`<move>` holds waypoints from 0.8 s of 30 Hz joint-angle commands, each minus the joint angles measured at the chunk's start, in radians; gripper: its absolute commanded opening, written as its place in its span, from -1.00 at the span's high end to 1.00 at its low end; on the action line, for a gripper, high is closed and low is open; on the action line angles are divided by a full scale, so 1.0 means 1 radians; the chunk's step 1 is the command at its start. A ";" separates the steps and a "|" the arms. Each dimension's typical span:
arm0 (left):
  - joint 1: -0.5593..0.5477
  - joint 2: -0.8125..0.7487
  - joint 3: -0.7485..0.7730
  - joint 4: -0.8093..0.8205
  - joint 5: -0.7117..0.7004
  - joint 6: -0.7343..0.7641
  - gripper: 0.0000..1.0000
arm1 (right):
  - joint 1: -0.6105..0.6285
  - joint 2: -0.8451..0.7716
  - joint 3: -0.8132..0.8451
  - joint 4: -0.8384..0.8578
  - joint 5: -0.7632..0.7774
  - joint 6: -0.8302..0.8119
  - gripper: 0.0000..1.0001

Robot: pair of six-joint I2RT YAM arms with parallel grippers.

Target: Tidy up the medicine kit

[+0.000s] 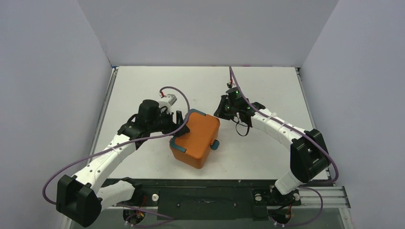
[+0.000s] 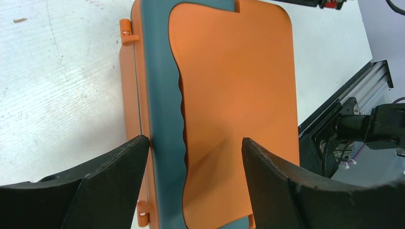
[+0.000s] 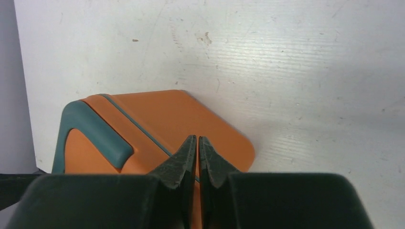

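Note:
The medicine kit (image 1: 198,140), an orange box with its lid down, lies skewed in the middle of the table. Its teal handle (image 2: 165,119) runs along the lid, and a teal latch knob (image 1: 215,144) sticks out of its near right side. My left gripper (image 1: 180,119) is open above the kit's far left end. In the left wrist view that gripper (image 2: 193,142) straddles the handle and part of the lid (image 2: 239,95), gripping nothing. My right gripper (image 1: 219,113) is shut and empty, just off the kit's far right corner. In the right wrist view its tips (image 3: 197,138) hang over the kit (image 3: 157,112).
The white table (image 1: 267,86) is closed in by grey walls at the back and both sides. A black metal rail (image 1: 215,191) carrying both arm bases runs along the near edge. The right arm's base (image 2: 377,124) shows past the kit in the left wrist view.

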 commanded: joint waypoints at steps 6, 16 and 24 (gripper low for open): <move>-0.005 -0.096 -0.018 -0.077 -0.026 -0.026 -0.37 | -0.027 -0.022 0.056 -0.010 -0.009 -0.036 0.84; -0.005 -0.087 -0.060 -0.059 -0.046 -0.057 -0.37 | -0.055 -0.258 -0.168 -0.029 0.008 -0.032 0.40; -0.006 -0.069 -0.069 -0.036 -0.003 -0.071 -0.29 | -0.051 -0.431 -0.359 0.057 -0.072 0.081 0.31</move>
